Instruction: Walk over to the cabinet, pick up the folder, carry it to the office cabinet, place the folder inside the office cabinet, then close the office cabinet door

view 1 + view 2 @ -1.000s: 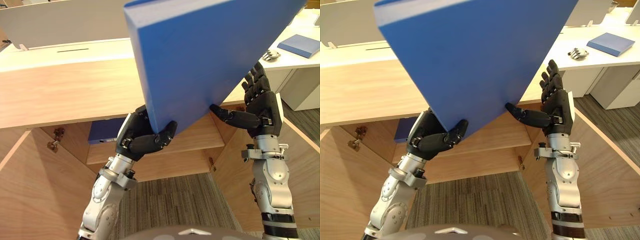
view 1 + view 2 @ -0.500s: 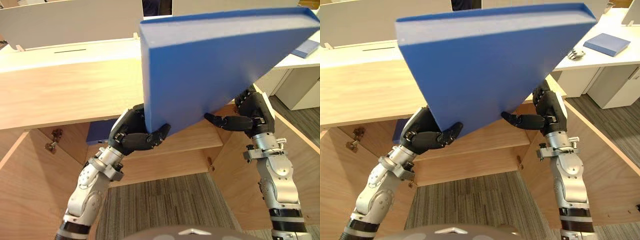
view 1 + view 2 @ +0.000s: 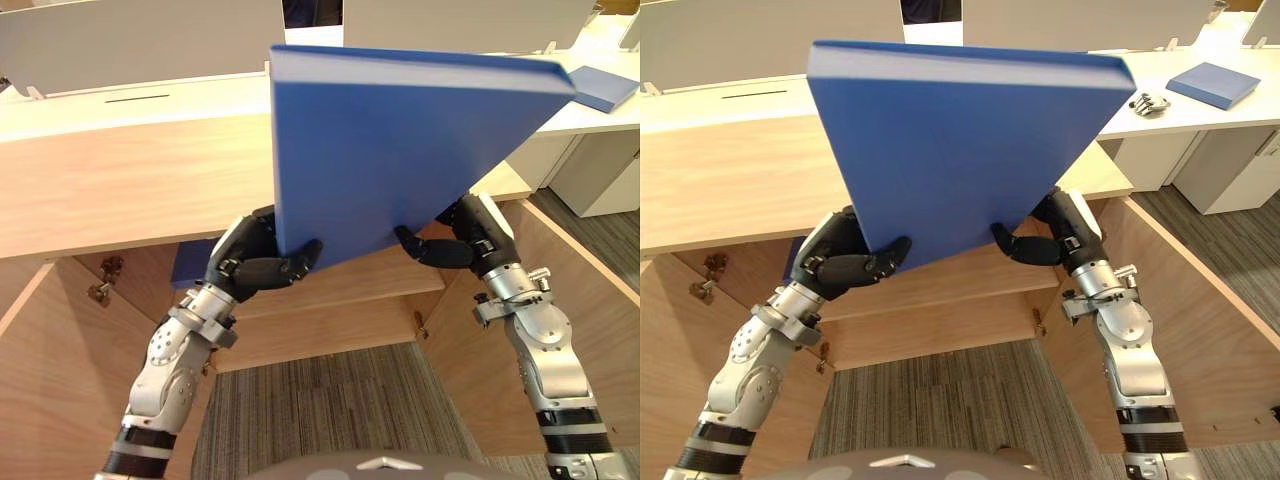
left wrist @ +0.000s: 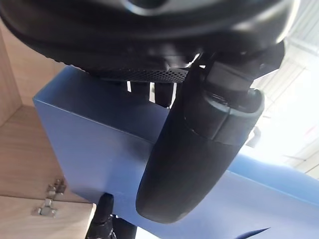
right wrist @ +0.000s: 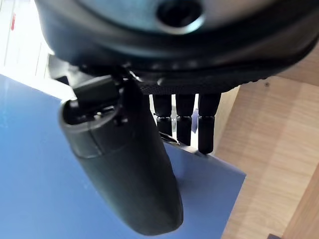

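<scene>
left eye view: your left hand (image 3: 258, 268) pinches the folder (image 3: 400, 150) low; close the right hand on it, then let go with the left.

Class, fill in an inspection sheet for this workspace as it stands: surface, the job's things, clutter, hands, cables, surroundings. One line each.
surface: light wood cabinet top, white desk beyond it at the right.
job's things: blue folder held tilted above the open office cabinet; both doors swung out, shelf inside.
clutter: blue item on that shelf, partly behind the left hand; second blue folder and small grey object on the white desk.
hands: left hand pinches the folder's lower part, thumb on the near face, fingers behind; right hand still closing on it.
cables: nothing seen.
surroundings: striped carpet, white partition panels at the back.
</scene>
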You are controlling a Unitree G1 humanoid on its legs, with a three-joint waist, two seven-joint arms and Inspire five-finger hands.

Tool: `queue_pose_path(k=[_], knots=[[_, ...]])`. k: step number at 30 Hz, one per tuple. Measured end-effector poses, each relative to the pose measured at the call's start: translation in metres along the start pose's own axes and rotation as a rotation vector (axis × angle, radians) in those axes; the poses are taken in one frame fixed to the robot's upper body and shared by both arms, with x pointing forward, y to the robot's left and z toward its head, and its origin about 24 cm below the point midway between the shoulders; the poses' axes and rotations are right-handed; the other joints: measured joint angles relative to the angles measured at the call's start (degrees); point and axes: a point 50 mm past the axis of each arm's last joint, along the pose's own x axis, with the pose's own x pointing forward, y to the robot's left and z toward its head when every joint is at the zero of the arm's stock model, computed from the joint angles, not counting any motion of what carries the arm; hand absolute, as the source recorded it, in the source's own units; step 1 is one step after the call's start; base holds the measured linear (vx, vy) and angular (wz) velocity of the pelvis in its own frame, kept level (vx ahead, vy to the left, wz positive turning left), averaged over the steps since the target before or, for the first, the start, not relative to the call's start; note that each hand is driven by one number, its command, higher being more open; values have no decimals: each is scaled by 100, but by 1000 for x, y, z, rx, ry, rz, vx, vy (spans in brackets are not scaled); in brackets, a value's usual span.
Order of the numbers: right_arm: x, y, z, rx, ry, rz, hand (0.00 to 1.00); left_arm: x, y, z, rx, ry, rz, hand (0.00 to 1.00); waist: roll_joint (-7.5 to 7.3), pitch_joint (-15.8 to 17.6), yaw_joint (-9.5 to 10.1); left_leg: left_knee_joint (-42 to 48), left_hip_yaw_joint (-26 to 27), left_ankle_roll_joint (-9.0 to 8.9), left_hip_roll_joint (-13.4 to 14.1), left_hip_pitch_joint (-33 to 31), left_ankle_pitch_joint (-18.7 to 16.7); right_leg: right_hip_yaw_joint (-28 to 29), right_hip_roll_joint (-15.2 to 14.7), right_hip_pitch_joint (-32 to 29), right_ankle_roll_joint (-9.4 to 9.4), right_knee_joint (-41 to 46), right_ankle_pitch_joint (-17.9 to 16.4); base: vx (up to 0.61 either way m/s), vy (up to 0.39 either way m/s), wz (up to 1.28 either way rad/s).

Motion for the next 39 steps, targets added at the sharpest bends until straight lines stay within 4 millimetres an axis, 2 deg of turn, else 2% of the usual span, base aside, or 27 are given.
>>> queue_pose_path(k=[6,7,20,23,28,33,39], knots=[[0,1,-4,6,20,-22,0,1,-4,-9,19,18,13,0,-8,5,-1,-14,0,0,-2,-2,0,5,0,-8,0,-1,3,0,0,0],[0,1,-4,4,22,-26,0,1,-4,-11,23,17,23,100,-9,6,-1,-16,0,0,-3,-2,0,5,0,-8,0,-1,3,0,0,0],[4,23,-7,92,22,-61,0,-3,0,-26,40,20,259,100,-15,10,5,-17,-13,0,-3,-22,0,-4,-4,-9,0,-18,7,0,0,0],[5,25,-3,106,5,-75,0,-11,2,-30,19,7,343,100,-14,11,4,-18,-22,0,-3,-33,0,-14,-4,-6,1,-33,7,0,0,0],[4,29,-1,123,-6,-84,0,-25,7,-27,4,-41,497,100,-8,19,8,-14,-60,2,-1,-51,1,-55,-8,8,1,-37,7,0,0,4],[-2,31,3,130,-21,-97,0,-50,13,-20,-13,-101,677,100,12,34,56,-23,-218,8,2,-115,42,-188,-10,19,2,-37,5,-13,-3,15],[-7,36,3,158,-17,-105,0,-64,3,-14,-36,-137,678,100,28,54,140,-66,-351,5,-6,-91,79,-303,-21,110,18,-38,-13,-26,3,12]])
